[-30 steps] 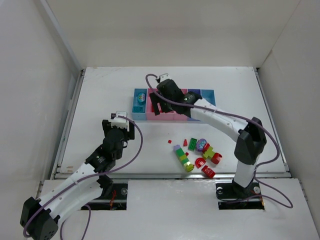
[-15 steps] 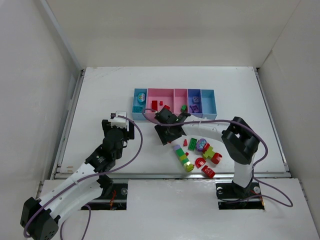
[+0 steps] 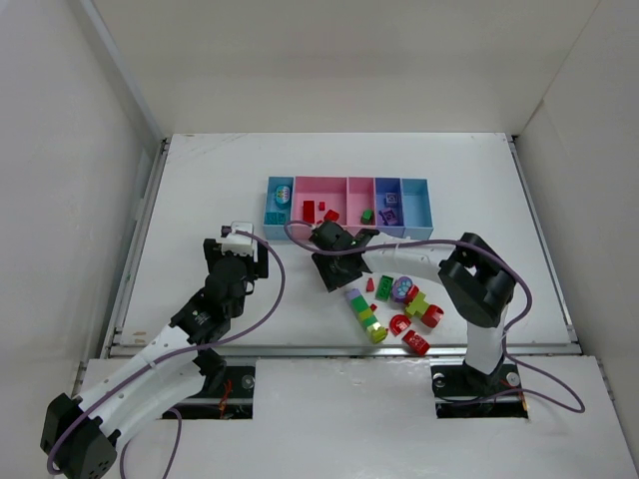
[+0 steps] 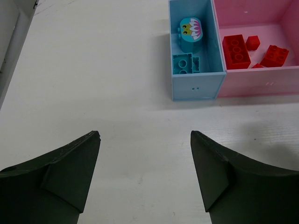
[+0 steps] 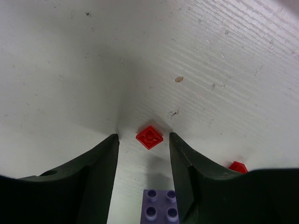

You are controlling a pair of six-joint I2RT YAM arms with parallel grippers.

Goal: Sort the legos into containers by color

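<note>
A tiny red lego lies flat on the white table between the fingertips of my right gripper. The jaws stand open with a gap on each side of it. A purple brick sits just in front of it, and another red bit lies to the right. From above, the right gripper points down at the left edge of the loose legos. The containers stand in a row behind. My left gripper is open and empty over bare table, short of the light blue bin.
The light blue bin holds teal pieces; the wide pink bin holds red bricks. A stacked purple, green and yellow cluster lies right of the right gripper. White walls enclose the table on three sides.
The right arm swung back from over the bins and came down on the table beside the pile, its jaws narrowing around the tiny red lego. The left arm has not moved.
</note>
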